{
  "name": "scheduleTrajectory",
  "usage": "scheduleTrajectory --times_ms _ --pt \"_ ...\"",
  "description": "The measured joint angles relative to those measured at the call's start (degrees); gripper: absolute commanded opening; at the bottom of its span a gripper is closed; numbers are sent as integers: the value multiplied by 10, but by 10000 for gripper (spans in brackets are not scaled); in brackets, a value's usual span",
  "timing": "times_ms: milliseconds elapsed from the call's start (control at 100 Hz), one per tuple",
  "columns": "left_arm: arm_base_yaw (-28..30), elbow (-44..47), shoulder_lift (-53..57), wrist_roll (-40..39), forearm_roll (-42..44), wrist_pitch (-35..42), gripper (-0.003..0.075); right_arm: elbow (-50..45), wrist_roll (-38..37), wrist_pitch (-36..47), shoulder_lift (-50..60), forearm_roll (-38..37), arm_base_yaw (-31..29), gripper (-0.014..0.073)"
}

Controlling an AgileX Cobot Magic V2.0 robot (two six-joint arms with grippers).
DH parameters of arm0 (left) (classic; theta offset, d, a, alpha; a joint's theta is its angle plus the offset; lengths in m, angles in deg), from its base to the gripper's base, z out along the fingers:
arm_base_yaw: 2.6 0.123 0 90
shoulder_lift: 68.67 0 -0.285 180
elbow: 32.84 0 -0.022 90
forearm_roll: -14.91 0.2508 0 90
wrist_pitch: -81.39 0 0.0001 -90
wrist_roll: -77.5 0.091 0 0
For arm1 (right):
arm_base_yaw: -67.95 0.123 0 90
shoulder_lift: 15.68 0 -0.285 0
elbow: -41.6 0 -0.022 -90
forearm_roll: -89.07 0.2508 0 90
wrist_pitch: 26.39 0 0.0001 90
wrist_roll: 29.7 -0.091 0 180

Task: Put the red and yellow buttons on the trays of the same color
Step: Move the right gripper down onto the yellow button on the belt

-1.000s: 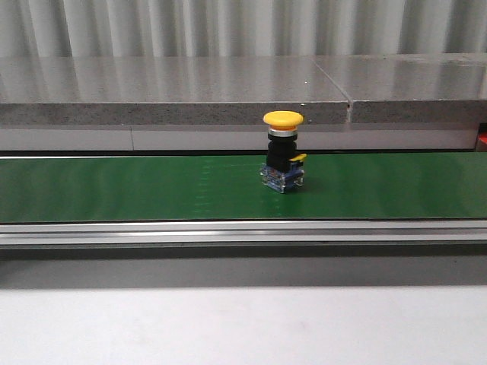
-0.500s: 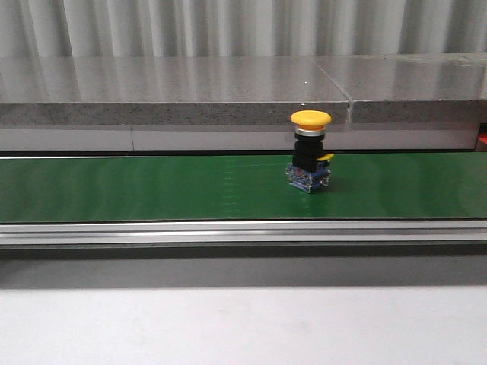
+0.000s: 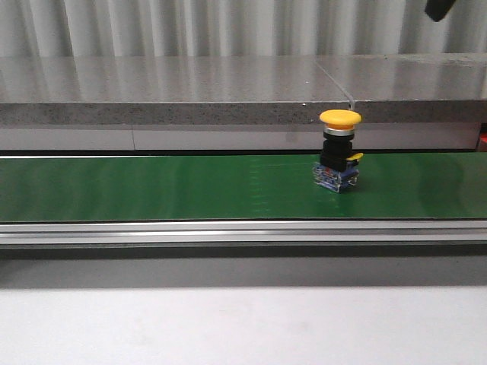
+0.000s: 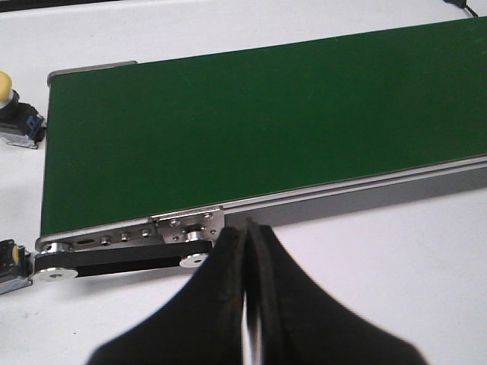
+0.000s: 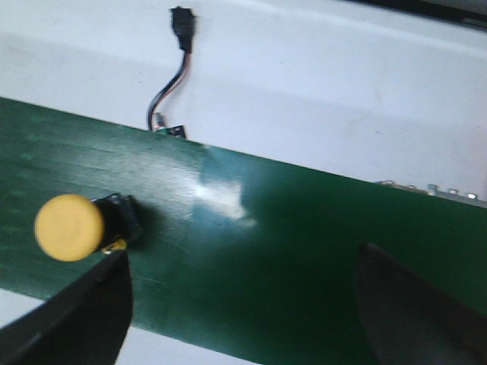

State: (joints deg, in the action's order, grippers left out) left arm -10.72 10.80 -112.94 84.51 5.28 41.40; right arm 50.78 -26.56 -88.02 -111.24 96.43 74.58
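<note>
A yellow button (image 3: 340, 150) with a mushroom cap, black body and blue base stands upright on the green conveyor belt (image 3: 152, 186), right of centre. From above, the right wrist view shows this yellow button (image 5: 68, 226) just beyond one finger (image 5: 84, 312) of my right gripper (image 5: 242, 255), which hangs open over the belt with nothing between its fingers. My left gripper (image 4: 247, 251) is shut and empty above the white table near the belt's end. No red button and no trays are in view.
Two more buttons lie on the table beside the belt's end, a yellow-capped one (image 4: 15, 114) and another (image 4: 9, 262) at the frame edge. A grey stone ledge (image 3: 190, 87) runs behind the belt. A cable with a black plug (image 5: 181, 23) lies past the belt. A dark arm part (image 3: 440, 7) shows top right.
The yellow button has travelled to the right along the belt, still upright. A dark arm part has come into the front view's top right corner.
</note>
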Motion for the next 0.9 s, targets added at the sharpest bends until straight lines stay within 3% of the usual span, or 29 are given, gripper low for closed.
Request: scheduleTrajectory --times_ms 330,730,800,900 --pt "0 0 0 0 0 0 -20 0 26 -46 -17 0 75 603" --pt "0 0 0 0 0 0 -20 0 65 -56 -114 1 80 600" --pt "0 0 0 0 0 0 -20 0 72 -55 -128 1 80 565" --pt "0 0 0 0 0 0 -20 0 77 -48 -144 1 80 439"
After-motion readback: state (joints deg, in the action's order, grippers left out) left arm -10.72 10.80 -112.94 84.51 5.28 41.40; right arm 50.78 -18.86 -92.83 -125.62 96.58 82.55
